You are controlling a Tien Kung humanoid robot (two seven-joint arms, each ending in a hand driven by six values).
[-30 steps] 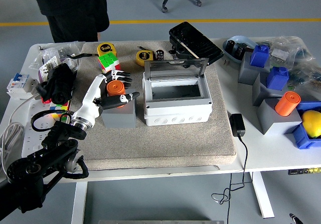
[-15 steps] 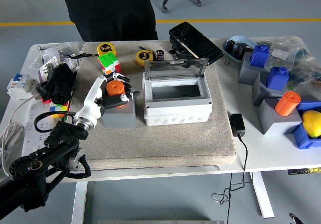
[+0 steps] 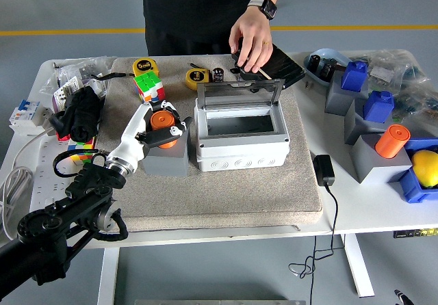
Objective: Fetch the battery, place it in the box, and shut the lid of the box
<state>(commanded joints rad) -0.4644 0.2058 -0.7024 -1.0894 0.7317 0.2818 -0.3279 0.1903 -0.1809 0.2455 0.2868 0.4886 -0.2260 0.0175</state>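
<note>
An orange battery [image 3: 160,120] stands upright in a grey block [image 3: 165,158] on the beige mat, left of the box. My left hand [image 3: 168,121] is wrapped around it, fingers curled over its far side and thumb [image 3: 168,133] pressed on its near side. The white box [image 3: 241,143] sits mid-mat with its clear lid [image 3: 239,94] tipped up and back, its inside empty. The right hand is out of view.
A person at the far side rests a hand [image 3: 250,40] on a black case [image 3: 279,61] behind the box. A Rubik's cube [image 3: 148,84] and yellow tape measures [image 3: 194,78] lie behind my hand. Another orange cylinder [image 3: 391,141], blue parts and a charger [image 3: 323,169] are at right.
My left hand has moved in and curled its fingers around the battery. The person has stepped right and reached a hand down onto the black case.
</note>
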